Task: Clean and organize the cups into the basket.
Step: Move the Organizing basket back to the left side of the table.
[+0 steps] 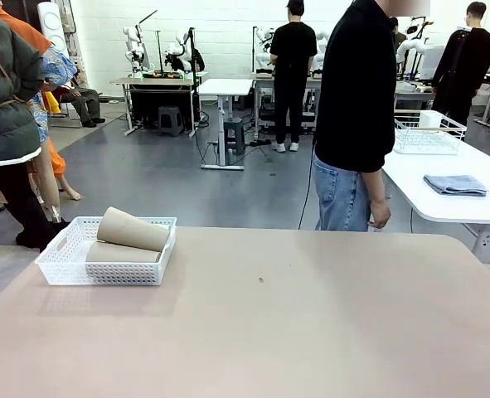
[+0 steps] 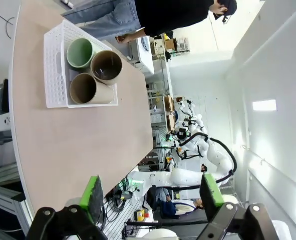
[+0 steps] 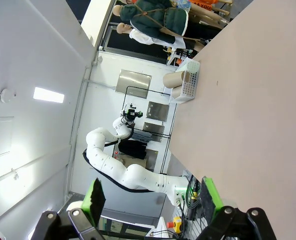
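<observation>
The white lattice basket (image 1: 120,274) stands at the table's far left. Two tan cups lie in it on their sides, one (image 1: 133,230) resting on top of the other (image 1: 120,253). In the left wrist view the basket (image 2: 52,70) holds a mint green cup (image 2: 80,52) and two tan cups (image 2: 106,67) (image 2: 85,89), mouths facing the camera. My left gripper (image 2: 152,192) hangs open and high, well back from the basket, with nothing between its fingers. My right gripper (image 3: 153,195) is also open and empty, far from the basket (image 3: 190,85) and a tan cup (image 3: 173,80).
A person in a black top and jeans (image 1: 356,116) stands at the table's far edge, right of centre. A white side table (image 1: 443,211) at the right carries a wire basket (image 1: 427,133) and a folded grey-blue cloth (image 1: 454,184). The tan tabletop (image 1: 311,332) spreads wide.
</observation>
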`<state>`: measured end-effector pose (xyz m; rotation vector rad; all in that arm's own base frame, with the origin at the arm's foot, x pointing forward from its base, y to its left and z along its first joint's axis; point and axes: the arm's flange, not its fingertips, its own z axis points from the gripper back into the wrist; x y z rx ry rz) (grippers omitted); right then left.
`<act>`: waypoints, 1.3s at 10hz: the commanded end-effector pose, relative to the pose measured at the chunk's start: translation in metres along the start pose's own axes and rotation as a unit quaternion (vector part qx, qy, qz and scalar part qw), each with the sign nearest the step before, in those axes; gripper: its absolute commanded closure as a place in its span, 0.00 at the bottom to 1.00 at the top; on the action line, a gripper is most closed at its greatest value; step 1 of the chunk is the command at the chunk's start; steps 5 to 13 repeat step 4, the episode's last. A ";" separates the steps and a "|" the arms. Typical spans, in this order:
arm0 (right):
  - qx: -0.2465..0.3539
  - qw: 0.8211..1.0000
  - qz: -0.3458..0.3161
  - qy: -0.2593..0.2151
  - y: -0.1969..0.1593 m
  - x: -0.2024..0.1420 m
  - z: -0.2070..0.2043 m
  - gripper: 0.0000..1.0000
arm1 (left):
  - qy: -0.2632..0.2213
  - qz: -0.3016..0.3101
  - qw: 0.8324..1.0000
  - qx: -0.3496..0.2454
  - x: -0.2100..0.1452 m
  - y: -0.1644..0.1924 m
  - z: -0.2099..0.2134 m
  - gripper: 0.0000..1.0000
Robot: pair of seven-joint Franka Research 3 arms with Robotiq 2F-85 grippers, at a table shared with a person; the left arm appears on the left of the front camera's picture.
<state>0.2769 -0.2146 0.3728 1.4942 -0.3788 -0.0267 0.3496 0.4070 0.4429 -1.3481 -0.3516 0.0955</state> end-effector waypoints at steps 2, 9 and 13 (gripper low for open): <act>-0.001 1.000 -0.003 -0.003 0.001 0.000 0.000 0.00 | -0.008 0.004 1.000 0.000 0.002 -0.004 0.002 0.00; -0.001 1.000 -0.003 -0.003 0.001 0.000 0.000 0.00 | -0.008 0.004 1.000 0.000 0.002 -0.004 0.002 0.00; -0.001 1.000 -0.003 -0.003 0.001 0.000 0.000 0.00 | -0.008 0.004 1.000 0.000 0.002 -0.004 0.002 0.00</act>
